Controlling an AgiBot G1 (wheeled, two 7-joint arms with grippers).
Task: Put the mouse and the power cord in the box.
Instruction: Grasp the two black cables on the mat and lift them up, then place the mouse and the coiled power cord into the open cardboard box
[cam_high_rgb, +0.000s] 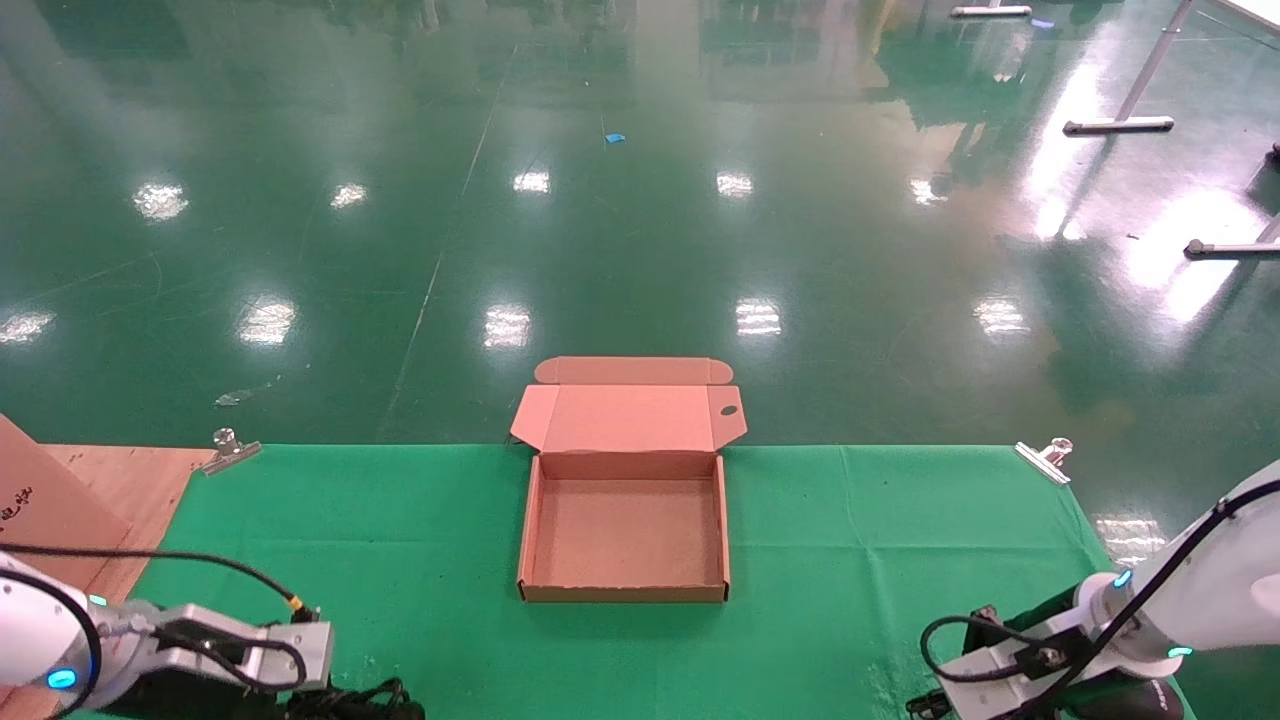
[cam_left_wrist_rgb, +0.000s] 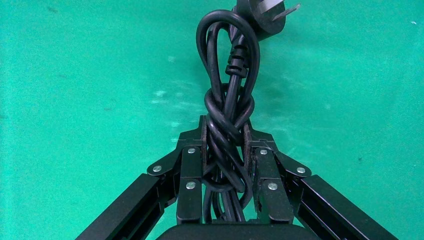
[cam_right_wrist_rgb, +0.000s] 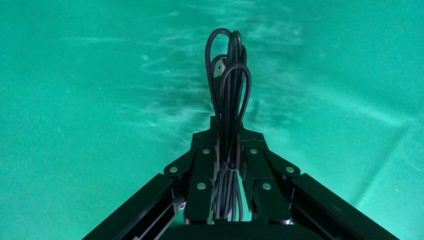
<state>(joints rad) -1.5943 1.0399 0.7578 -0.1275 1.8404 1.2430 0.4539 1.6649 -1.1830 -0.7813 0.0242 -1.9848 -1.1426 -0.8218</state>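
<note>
The open cardboard box sits empty mid-worktop on the green cloth. At the near left corner, the left hand is clamped on the bunched power cord. At the near right corner, the right hand grips looped thin mouse wire.

Green-clothed table, open cardboard box at centre, perhaps plywood board at left edge.

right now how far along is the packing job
Done: nothing packed; the shallow brown cardboard box sits open and empty. In hand: left gripper clamps the thick black power cord; right gripper clamps the mouse's thin black wire. Left: carry both into the box.
</note>
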